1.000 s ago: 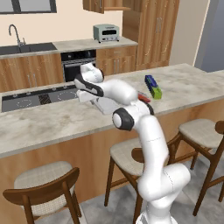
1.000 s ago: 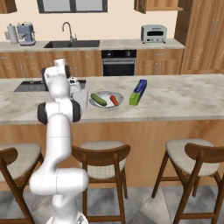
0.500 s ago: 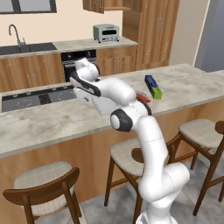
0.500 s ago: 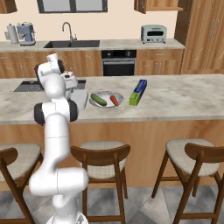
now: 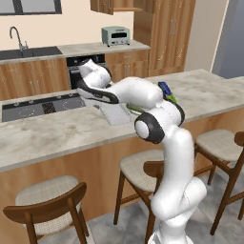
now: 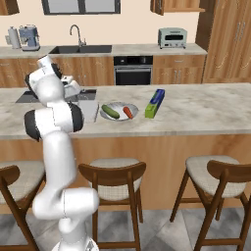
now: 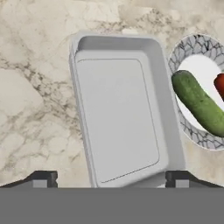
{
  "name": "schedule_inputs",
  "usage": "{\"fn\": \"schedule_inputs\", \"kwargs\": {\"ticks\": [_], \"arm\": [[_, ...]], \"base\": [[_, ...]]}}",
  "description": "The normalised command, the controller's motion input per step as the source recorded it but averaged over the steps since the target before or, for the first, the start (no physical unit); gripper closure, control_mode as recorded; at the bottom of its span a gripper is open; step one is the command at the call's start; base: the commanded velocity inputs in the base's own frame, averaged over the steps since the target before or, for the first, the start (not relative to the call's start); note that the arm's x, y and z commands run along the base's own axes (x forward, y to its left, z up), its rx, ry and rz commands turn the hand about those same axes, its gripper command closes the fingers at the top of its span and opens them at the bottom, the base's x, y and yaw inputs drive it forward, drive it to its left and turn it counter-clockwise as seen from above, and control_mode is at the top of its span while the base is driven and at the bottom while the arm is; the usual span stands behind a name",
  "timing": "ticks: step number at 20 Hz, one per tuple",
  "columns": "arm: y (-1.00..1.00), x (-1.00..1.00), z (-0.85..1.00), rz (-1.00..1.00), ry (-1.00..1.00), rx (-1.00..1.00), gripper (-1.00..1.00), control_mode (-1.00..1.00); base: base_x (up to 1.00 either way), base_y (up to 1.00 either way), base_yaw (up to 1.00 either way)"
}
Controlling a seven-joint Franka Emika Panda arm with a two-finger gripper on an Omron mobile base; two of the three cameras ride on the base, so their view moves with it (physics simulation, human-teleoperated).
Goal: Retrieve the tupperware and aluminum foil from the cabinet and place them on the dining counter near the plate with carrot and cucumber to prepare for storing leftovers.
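1. Hand view gives you the long beige-grey marbled stone dining counter (image 7: 35, 109) under everything.
2. The shallow translucent pale grey plastic tupperware (image 7: 120, 109) lies flat on it, just beside the patterned round plate (image 7: 192, 48) at its 9 o'clock.
3. The slim lime green and dark blue aluminum foil box (image 6: 155, 103) lies beyond the plate.
4. Your gripper (image 7: 111, 179) hovers spread, both tips clear of the container.

- Tupperware (image 7: 118, 113): translucent pale grey plastic, smooth and matt, with a faint sheen along the flared rim.
- Dining counter (image 7: 35, 100): beige-grey marbled stone top, polished smooth; wooden front of medium-brown grain.
- Plate (image 7: 192, 48): glazed, white centre with a grey mottled rim.
- Cucumber (image 7: 199, 104): green, slightly glossy skin.
- Aluminum foil (image 6: 155, 103): matt printed box.
- Stools (image 6: 113, 171): wooden frames, pale cloth-like seats.
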Motion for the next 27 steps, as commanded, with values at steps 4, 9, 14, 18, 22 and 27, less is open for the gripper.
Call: {"fn": "schedule_inputs", "kwargs": {"ticks": [4, 9, 14, 18, 22, 27], "arm": [[-0.98, -1.00, 0.01, 0.00, -0.44, 0.14, -1.00, -1.00], [-0.72, -1.00, 0.60, 0.00, -0.42, 0.26, -1.00, -1.00], [-0.39, -1.00, 0.57, 0.00, -0.28, 0.15, -1.00, -1.00], [-0.23, -0.99, 0.65, 0.09, -0.27, 0.04, -1.00, -1.00], [-0.47, -0.94, 0.82, 0.06, -0.23, 0.16, -1.00, -1.00], [-1.00, -0.66, 0.00, 0.05, -0.22, 0.44, -1.00, -1.00]], "base": [[0.00, 0.00, 0.00], [0.00, 0.00, 0.00], [0.00, 0.00, 0.00], [0.00, 0.00, 0.00], [0.00, 0.00, 0.00], [0.00, 0.00, 0.00]]}}
